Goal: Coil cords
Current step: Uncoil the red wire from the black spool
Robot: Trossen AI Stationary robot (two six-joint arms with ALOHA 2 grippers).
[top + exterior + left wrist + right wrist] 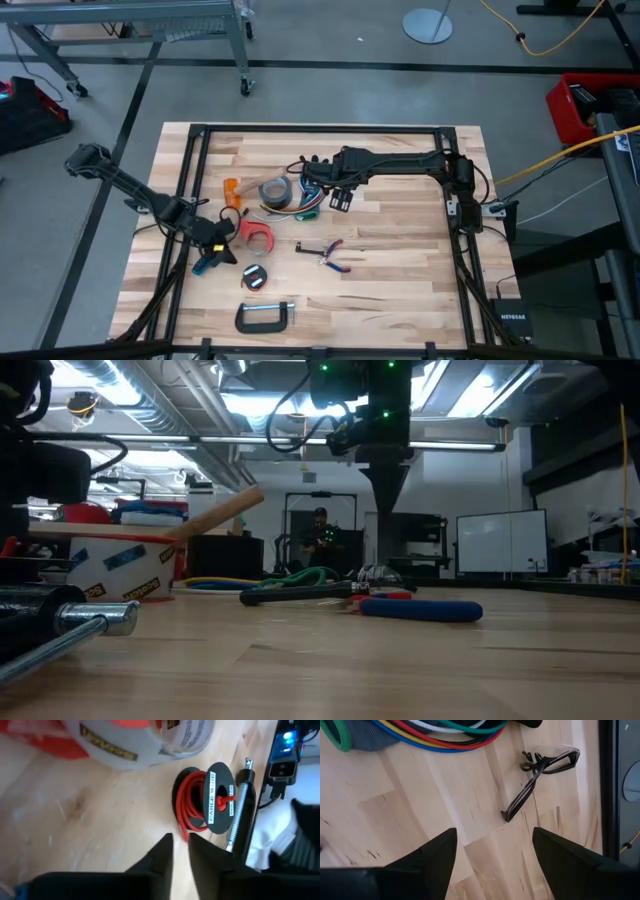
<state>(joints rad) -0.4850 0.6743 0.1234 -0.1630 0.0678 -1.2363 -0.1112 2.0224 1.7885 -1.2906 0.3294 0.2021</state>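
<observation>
Left gripper (180, 851) stands over the table (400, 290) at the 8 o'clock side; its fingers (160, 857) are parted by a narrow gap and grasp nothing. Just beyond them lies the red cord (190, 802), wound on a black spool beside a C-clamp (240, 805); the spool's axis is crosswise to the clamp's screw. Right gripper (495, 852) hovers near centre, fingers spread wide, released. Farther off lies the black cord (537, 777), a loose elongated bundle, its far end knotted. Coloured cables (435, 732) beyond are cut off.
</observation>
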